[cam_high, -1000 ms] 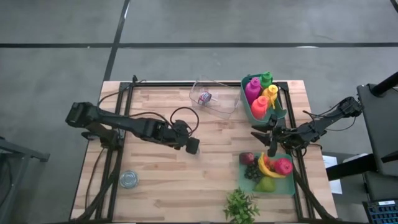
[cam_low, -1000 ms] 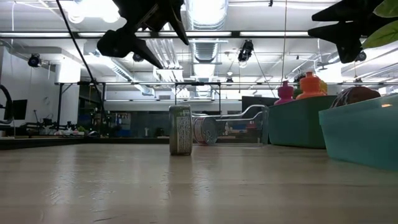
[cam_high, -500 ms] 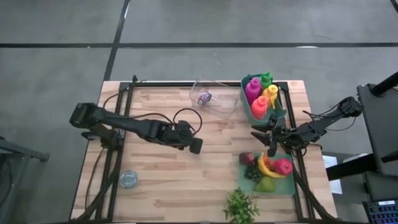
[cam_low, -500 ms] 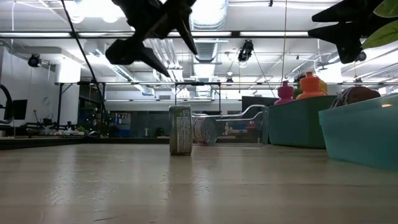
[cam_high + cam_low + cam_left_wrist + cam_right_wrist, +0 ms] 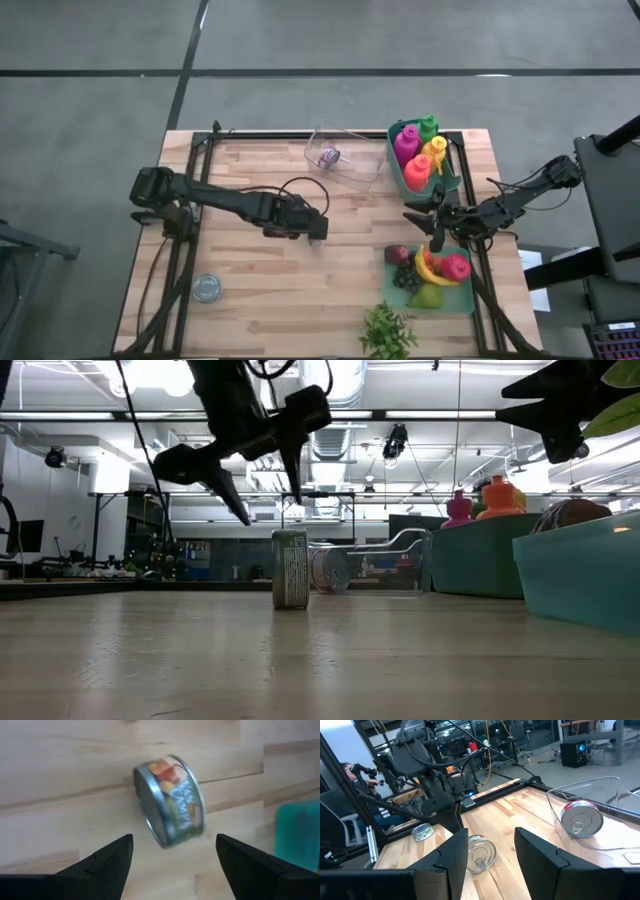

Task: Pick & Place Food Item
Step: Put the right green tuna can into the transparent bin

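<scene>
A food can (image 5: 170, 800) with a fruit label stands on its rim on the wooden table (image 5: 250, 300), near the middle; the low view shows it edge-on (image 5: 290, 569). My left gripper (image 5: 265, 500) hangs open just above it, pointing steeply down, one finger to each side and clear of the can (image 5: 480, 852). In the high view the left gripper (image 5: 315, 228) covers the can. My right gripper (image 5: 432, 222) waits open near the table's right edge, level, above the fruit tray.
A clear tub (image 5: 345, 155) at the far middle holds another can (image 5: 329, 157). A third can (image 5: 207, 288) stands at the near left. A teal bin of coloured bottles (image 5: 420, 155), a teal fruit tray (image 5: 430, 275) and a small plant (image 5: 388, 330) fill the right side.
My left gripper has come down toward the can and a little toward the table's right edge. It has rolled at the wrist and tipped further downward, its fingers staying apart. The can has not moved.
</scene>
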Available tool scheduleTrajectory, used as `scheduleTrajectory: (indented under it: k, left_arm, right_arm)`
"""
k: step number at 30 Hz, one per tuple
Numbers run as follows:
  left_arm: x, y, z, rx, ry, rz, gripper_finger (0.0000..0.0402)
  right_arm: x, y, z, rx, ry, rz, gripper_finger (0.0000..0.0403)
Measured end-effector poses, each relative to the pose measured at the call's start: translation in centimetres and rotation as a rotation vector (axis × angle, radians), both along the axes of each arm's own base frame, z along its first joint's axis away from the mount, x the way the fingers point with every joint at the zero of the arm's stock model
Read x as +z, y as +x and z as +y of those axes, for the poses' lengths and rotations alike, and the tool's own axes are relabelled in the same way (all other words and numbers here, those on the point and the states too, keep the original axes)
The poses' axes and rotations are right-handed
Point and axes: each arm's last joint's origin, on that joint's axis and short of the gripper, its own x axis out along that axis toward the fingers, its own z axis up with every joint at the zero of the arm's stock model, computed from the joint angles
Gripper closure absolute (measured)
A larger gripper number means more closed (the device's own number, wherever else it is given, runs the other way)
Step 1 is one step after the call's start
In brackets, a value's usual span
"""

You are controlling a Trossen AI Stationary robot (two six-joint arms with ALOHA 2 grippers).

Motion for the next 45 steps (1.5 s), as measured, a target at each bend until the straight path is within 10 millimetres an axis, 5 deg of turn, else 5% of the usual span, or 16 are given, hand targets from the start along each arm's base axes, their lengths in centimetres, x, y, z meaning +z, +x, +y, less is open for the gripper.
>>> scheduleTrajectory:
  k: [17,26,39,45]
  left_arm:
    - [0.3,4.5,0.3,0.006,0.035,0.165,0.0112]
    - [-1.1,4.2,1.0,0.049,0.028,0.187,0.0112]
    - [-6.5,2.9,2.1,0.08,-0.082,0.169,0.0112]
    - [-6.9,2.8,2.2,0.079,-0.097,0.164,0.0112]
  right_arm:
    - [-0.1,0.0,0.0,0.0,-0.001,0.002,0.0245]
    - [-0.1,0.0,0.0,0.0,0.0,0.001,0.0245]
    - [-0.1,0.0,0.0,0.0,0.0,0.001,0.0245]
    - [-0.1,0.0,0.0,0.0,0.0,0.001,0.0245]
